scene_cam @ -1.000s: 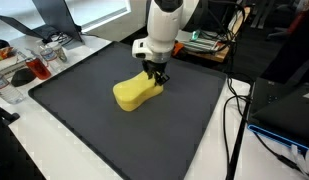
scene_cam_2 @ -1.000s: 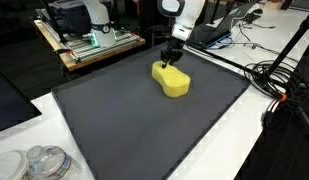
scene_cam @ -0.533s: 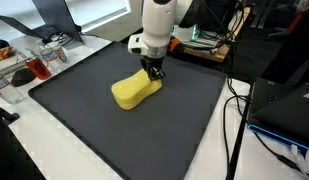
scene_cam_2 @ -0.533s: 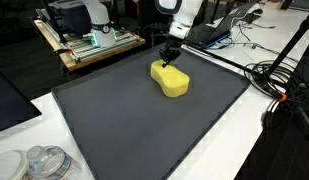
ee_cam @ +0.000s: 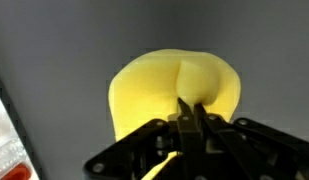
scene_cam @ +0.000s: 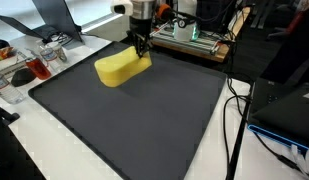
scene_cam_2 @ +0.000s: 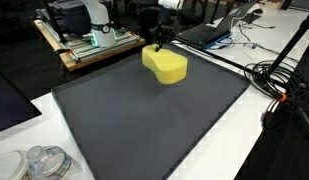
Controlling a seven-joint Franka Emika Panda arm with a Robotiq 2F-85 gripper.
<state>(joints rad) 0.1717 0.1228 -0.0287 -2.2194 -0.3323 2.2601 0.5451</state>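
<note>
A yellow sponge (scene_cam: 121,67) hangs in the air above the dark grey mat (scene_cam: 124,120), pinched at one end by my gripper (scene_cam: 143,47), which is shut on it. In the second exterior view the sponge (scene_cam_2: 166,64) is lifted clear of the mat (scene_cam_2: 154,120) below the gripper (scene_cam_2: 158,41). From the wrist camera, the sponge (ee_cam: 154,95) fills the middle of the picture, and the black fingers (ee_cam: 186,112) squeeze a crease into its edge. The gripper (ee_cam: 191,115) comes in from the bottom of that view.
A table corner with glasses and a red item (scene_cam: 34,68) lies beside the mat. Clear containers (scene_cam_2: 39,163) stand near the mat's front corner. Cables (scene_cam_2: 279,85) trail along one side, and lab equipment (scene_cam_2: 89,40) stands behind.
The jaws closed on the sponge while it lay on the mat. The arm then lifted it up and toward the mat's far side.
</note>
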